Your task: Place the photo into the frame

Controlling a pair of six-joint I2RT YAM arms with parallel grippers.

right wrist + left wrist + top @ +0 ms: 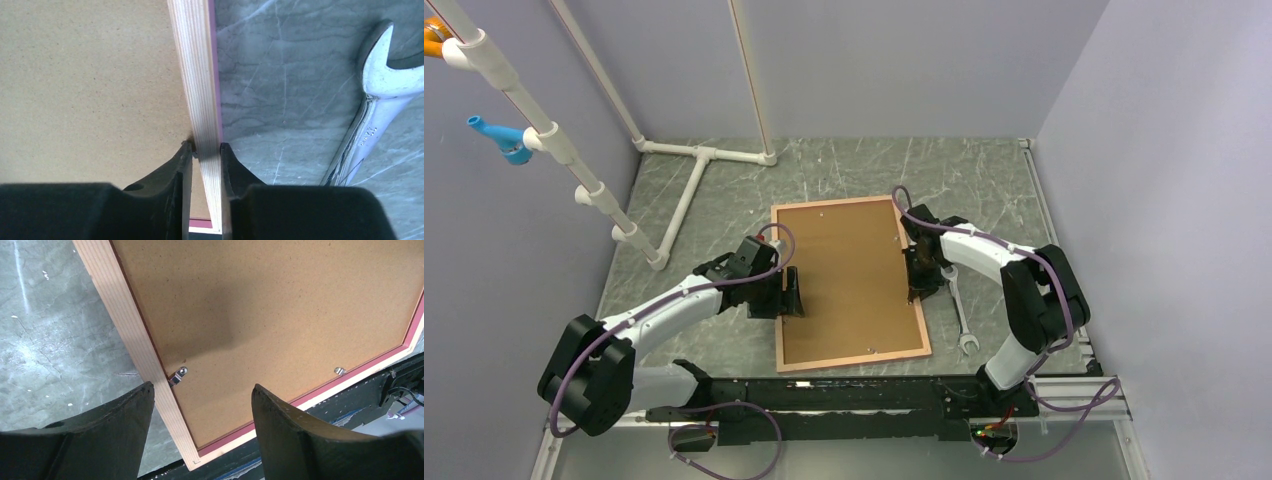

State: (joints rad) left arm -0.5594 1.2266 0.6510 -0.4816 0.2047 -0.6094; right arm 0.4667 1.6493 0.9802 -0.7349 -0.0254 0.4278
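The frame [854, 361] lies face down on the table with a brown backing board [849, 280] set in it. The photo is hidden. My left gripper [790, 292] hovers open over the frame's left rail. In the left wrist view its fingers [202, 387] straddle the light-wood rail [131, 335] close to a metal clip [177, 375], gripping nothing. My right gripper [917, 285] is at the frame's right rail. The right wrist view shows its jaws [206, 146] shut on that rail [197, 75], one finger over the board [85, 85], the other over the table.
A silver wrench [959, 315] lies on the table just right of the frame, beside my right gripper, and shows in the right wrist view too [372, 100]. White pipe stands [686, 190] sit at the back left. A second clip [340, 371] sits on the frame's near rail.
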